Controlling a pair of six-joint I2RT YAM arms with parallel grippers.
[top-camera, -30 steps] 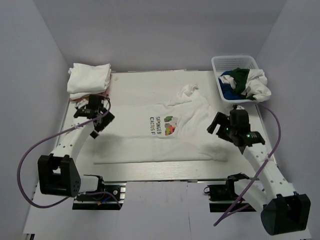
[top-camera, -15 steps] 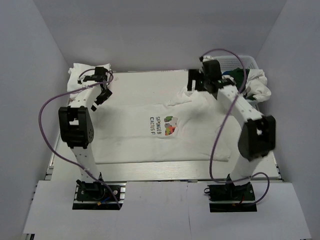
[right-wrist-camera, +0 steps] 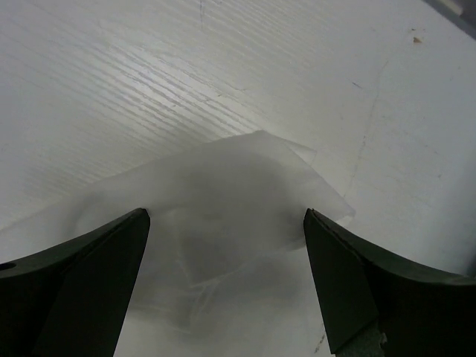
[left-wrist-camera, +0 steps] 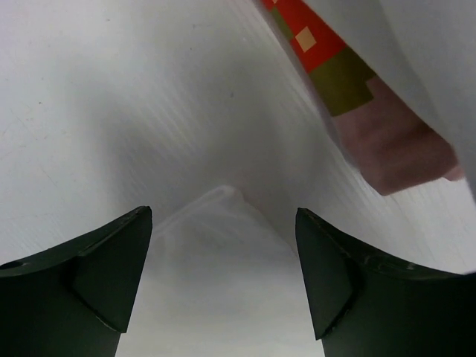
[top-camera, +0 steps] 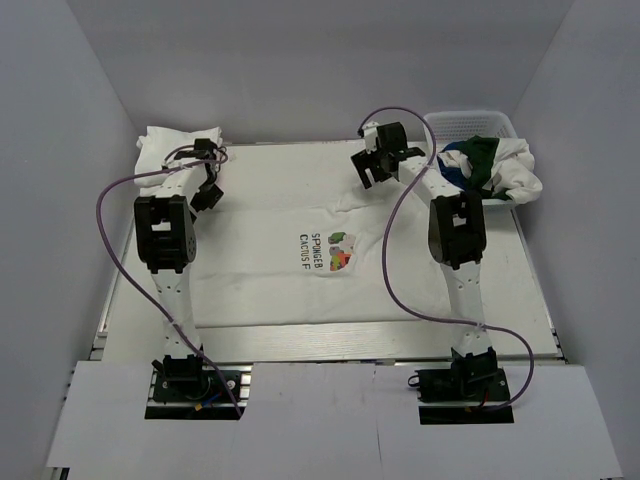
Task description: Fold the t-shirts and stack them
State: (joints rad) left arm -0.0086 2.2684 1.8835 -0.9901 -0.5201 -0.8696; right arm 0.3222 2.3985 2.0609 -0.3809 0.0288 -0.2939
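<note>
A white t-shirt with a colourful cartoon print and dark lettering lies spread flat on the table. My left gripper is open at the shirt's far left corner. In the left wrist view the open gripper straddles a corner of the white cloth without holding it. My right gripper is open at the far right corner. In the right wrist view the gripper stands over a creased white cloth corner. A folded stack of white shirts sits at the back left.
A white lattice basket at the back right holds a blue, a dark green and a white shirt spilling over its rim. The folded stack's edge, with red and olive print, lies close beyond my left gripper. White walls enclose the table.
Both arms have reached from the shirt's near sides out to its far edge. The bunched cloth at the shirt's far right now lies flatter.
</note>
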